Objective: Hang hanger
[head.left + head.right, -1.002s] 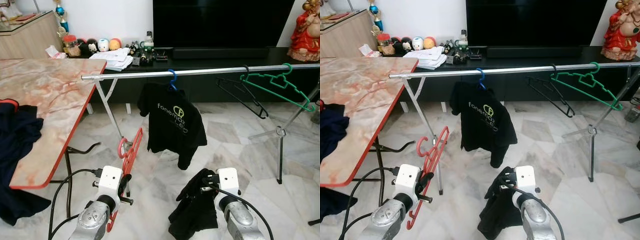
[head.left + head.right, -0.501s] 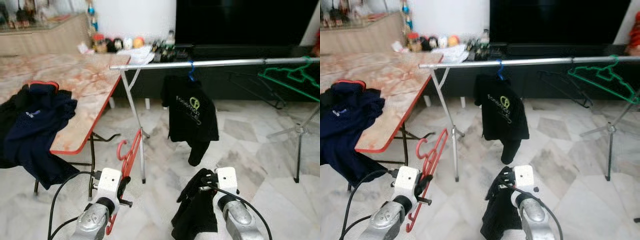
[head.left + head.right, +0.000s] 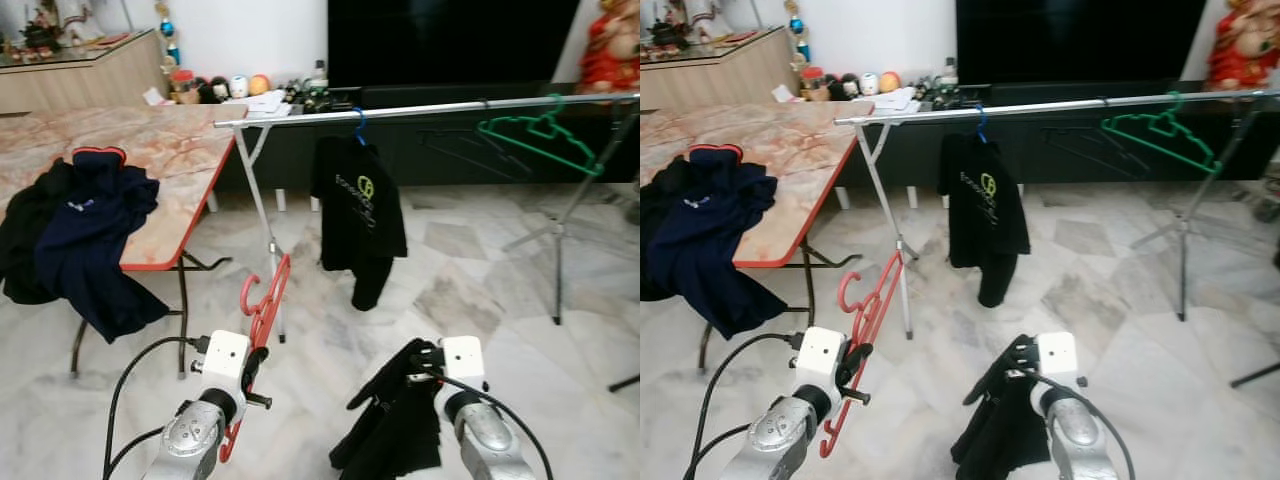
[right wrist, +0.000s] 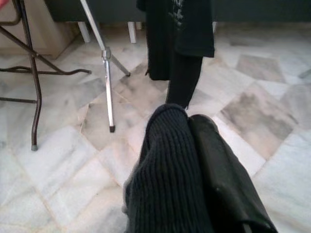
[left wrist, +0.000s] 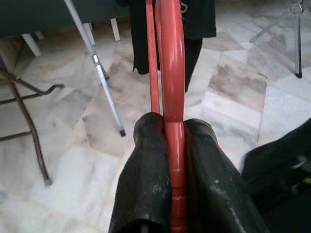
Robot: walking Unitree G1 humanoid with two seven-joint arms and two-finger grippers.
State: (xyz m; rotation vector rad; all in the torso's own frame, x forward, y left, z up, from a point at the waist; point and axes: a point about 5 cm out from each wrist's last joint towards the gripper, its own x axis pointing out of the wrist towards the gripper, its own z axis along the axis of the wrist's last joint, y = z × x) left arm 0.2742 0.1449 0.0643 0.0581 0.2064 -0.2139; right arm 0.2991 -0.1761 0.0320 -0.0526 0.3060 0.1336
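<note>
Low at frame bottom, left gripper [image 3: 252, 362] clamped on red hanger [image 3: 262, 310], right gripper [image 3: 418, 362] pinching black garment [image 3: 392, 430] — both carried ready for rail [image 3: 420, 108] above, probably for dressing before hanging.

The black ribbed knit garment [image 4: 167, 184] covers one finger of the right gripper [image 4: 194, 160]. The red plastic hanger [image 5: 172, 73] runs off the left wrist view's edge, its hook cut off. Small ornaments [image 3: 215, 88] on the dark TV bench [image 3: 440, 95] are too small to identify.

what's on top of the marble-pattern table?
A heap of dark clothes, navy and black, lies on the red-edged marble-pattern table and spills over its front edge. What lies beneath the heap is covered.
</note>
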